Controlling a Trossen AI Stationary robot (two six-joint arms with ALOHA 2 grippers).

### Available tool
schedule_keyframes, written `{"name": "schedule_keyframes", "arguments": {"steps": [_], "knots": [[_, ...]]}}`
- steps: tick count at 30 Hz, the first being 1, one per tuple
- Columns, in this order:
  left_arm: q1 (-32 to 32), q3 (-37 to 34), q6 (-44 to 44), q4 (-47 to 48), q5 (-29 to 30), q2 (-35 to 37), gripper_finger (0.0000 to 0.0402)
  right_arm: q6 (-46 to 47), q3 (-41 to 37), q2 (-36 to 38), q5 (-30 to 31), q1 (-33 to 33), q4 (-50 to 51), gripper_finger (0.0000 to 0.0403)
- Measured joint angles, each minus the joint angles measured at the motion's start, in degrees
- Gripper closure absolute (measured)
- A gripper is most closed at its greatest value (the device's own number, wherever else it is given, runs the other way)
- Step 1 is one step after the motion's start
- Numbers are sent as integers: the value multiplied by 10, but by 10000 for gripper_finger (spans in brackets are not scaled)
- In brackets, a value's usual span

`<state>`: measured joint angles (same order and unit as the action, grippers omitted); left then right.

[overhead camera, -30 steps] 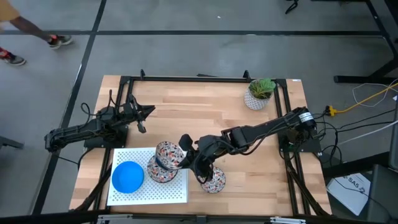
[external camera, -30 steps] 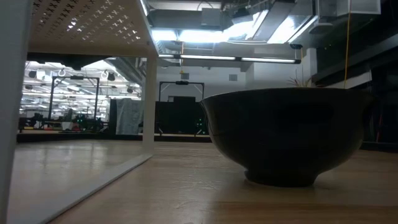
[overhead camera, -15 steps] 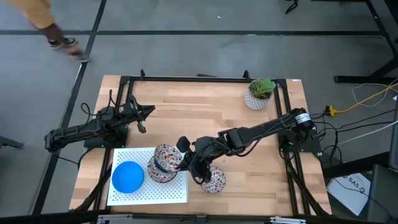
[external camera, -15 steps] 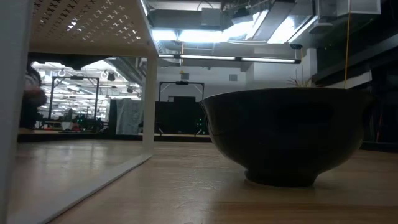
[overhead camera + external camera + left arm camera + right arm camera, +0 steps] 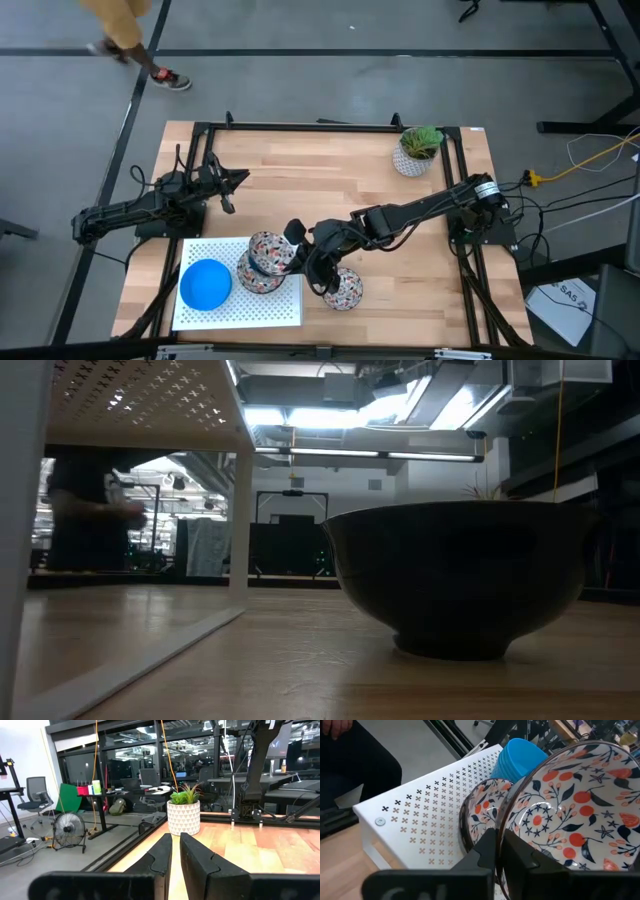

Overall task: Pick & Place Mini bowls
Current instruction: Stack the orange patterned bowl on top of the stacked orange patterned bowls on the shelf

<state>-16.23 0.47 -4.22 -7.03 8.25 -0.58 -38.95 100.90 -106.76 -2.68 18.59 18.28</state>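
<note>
My right gripper (image 5: 297, 250) is shut on a floral mini bowl (image 5: 268, 248) held over a stack of floral bowls (image 5: 256, 277) on the white perforated tray (image 5: 285, 310). A stack of blue bowls (image 5: 206, 285) stands on the tray's left part and also shows in the right wrist view (image 5: 520, 760). Another floral bowl (image 5: 345, 291) rests on the wood to the right of the tray; in the low view it shows as a dark bowl (image 5: 460, 580). My left gripper (image 5: 227, 188) is shut and empty at the table's left, far from the bowls. My right gripper pinches the floral bowl's rim (image 5: 506, 822) with one finger inside the bowl and one outside. The fingers come from the table's right, slanting down. The bowl sits mouth up, a little tilted, over the stack's top bowl (image 5: 480, 815); whether it touches it I cannot tell.
A white pot with a green plant (image 5: 417, 150) stands at the far right corner. A black frame (image 5: 300, 127) runs along the table's edges. The raised tray's underside and leg (image 5: 240, 480) show in the low view. A person (image 5: 125, 30) walks on the floor beyond the far edge.
My right gripper has barely moved with the floral bowl. The person beyond the far edge has walked toward the right.
</note>
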Motion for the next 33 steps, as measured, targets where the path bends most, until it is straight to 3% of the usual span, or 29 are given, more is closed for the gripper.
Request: {"name": "schedule_keyframes", "arguments": {"steps": [16, 25, 33], "knots": [[0, 0, 0, 0, 0, 0, 370, 33, -1, -7, -25, 0, 10, 384], [0, 0, 0, 0, 0, 0, 370, 31, -1, -9, -25, 0, -11, 341], [0, 0, 0, 0, 0, 0, 370, 31, -1, -9, -25, 0, -19, 336]]}}
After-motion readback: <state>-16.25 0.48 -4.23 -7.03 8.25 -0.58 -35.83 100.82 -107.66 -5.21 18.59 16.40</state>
